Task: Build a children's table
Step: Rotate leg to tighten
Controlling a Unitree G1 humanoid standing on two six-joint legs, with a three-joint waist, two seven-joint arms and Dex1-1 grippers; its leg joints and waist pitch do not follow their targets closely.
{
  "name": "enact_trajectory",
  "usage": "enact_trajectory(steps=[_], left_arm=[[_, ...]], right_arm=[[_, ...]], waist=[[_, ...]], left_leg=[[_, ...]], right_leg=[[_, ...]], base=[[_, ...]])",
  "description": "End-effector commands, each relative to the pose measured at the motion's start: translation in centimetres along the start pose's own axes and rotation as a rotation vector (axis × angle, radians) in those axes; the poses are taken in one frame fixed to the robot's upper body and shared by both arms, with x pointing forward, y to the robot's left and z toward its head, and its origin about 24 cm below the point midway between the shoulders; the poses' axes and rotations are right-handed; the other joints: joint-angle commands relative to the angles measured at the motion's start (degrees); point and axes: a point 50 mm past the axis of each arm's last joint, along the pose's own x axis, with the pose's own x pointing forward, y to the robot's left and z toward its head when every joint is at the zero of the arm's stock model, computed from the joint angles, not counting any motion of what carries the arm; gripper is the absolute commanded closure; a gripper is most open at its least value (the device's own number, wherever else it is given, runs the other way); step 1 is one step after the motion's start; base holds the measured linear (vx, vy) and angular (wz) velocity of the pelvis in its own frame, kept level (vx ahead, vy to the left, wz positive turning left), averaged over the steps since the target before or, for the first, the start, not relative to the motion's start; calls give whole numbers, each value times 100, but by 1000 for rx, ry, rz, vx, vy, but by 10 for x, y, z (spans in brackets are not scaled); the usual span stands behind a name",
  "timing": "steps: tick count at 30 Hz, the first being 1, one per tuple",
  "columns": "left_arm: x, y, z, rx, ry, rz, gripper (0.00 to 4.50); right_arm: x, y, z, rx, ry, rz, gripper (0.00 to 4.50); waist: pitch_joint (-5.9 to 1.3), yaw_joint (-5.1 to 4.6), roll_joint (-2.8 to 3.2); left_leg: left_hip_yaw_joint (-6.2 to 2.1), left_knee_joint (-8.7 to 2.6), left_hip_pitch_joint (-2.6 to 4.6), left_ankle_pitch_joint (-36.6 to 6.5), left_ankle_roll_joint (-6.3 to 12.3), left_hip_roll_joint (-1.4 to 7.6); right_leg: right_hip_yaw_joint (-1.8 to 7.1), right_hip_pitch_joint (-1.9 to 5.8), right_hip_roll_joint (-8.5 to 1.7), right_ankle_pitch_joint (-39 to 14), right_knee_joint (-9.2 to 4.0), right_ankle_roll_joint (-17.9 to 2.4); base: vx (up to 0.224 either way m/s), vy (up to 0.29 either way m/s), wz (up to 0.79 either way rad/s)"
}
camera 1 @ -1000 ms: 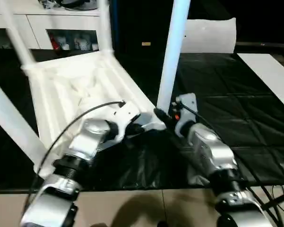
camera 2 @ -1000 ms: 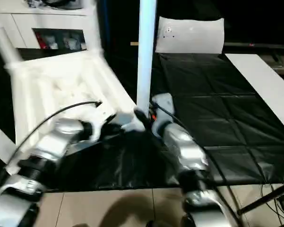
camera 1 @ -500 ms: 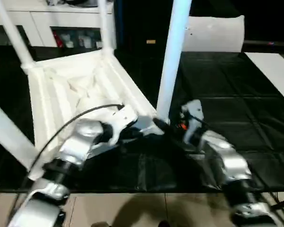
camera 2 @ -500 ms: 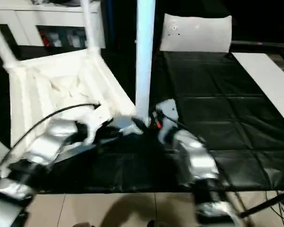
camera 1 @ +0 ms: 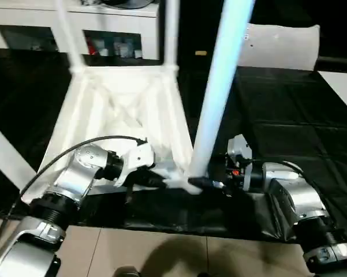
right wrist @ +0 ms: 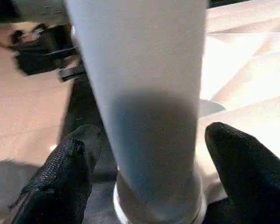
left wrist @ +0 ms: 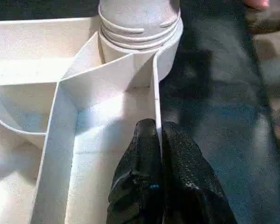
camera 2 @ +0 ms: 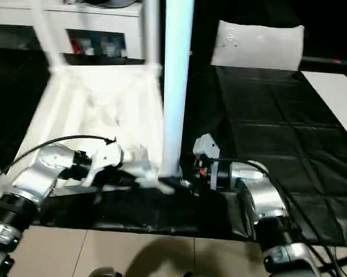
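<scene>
Here the left pincer [left wrist: 159,140] pinches the children's table [camera 1: 127,109] rim; the right pincer [right wrist: 149,172], spread around the corner leg [camera 1: 219,92], should close squarely before twisting.

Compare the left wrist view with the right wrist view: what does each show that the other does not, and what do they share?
Left wrist only: the left gripper pinching the thin side wall of the upside-down children's table, beside the threaded base of a leg in its corner socket.
Right wrist only: the right gripper with fingers spread either side of the leg.
Both: the same near leg.
</scene>
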Motion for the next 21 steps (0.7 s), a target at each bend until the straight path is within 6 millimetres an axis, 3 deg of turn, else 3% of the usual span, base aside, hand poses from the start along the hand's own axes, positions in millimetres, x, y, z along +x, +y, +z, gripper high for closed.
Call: enact_trajectory(steps=[1,3,4,7,15,21], left_arm=[[7,-3,10,84,20,-123,450],[6,-4,9,99,40,-151,450],[7,-5,8,113,50,-173,450],[6,-6,8,134,63,-201,450],[4,-5,6,151,84,-213,450],[1,-3,4,148,93,-205,450]], right_arm=[[-2,1,3,-10,-1,66,97],[-3,3,2,-5,18,120,99],[-3,4,2,3,30,165,130],[-3,6,1,4,63,227,149],[-3,5,0,1,88,282,231],[-2,5,1,7,83,301,248]], waist=[[-402,-27,0],[-401,-20,-1],[-395,-19,-14],[-392,-12,-31],[-406,-17,-53],[-392,-19,-45]], left_leg=[[96,-373,-8,-971,373,110],[89,-377,-10,-1031,358,113],[89,-379,-9,-1079,347,113],[87,-381,-15,-1091,329,115],[93,-365,-28,-940,329,108],[93,-371,-25,-960,314,112]], right_leg=[[318,379,-317,-1712,-372,-978],[314,381,-317,-1789,-375,-956],[315,378,-320,-1852,-386,-934],[314,384,-327,-1966,-391,-902],[310,387,-320,-1848,-363,-915],[309,382,-321,-1956,-375,-877]], base=[[0,0,0],[0,0,0],[0,0,0],[0,0,0],[0,0,0],[0,0,0]])
